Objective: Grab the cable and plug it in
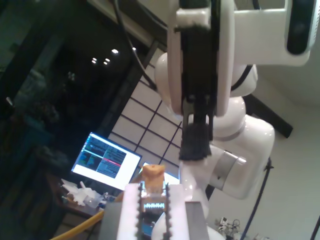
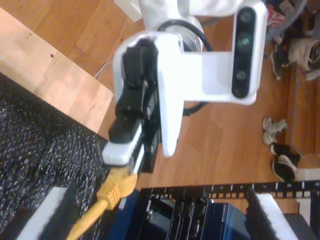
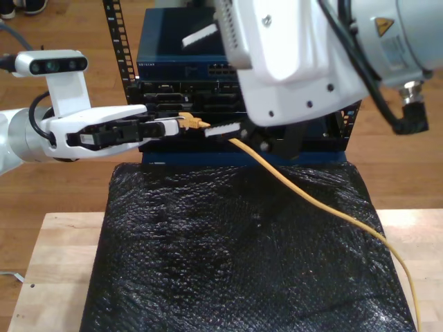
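In front of the rack point(image 3: 173, 59), the cable point(image 3: 311, 200) plug is clamped by my first gripper point(image 3: 174, 124).
My second gripper point(image 3: 196, 86) stands wide apart just right of the plug; the cable trails right and near over the black mat point(image 3: 208, 242).

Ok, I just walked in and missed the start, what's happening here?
My first gripper is clamped on the plug end of the yellow cable, holding it up in front of the equipment rack; it doesn't look plugged in yet. My second gripper is open beside it. The cable trails over the black mat.
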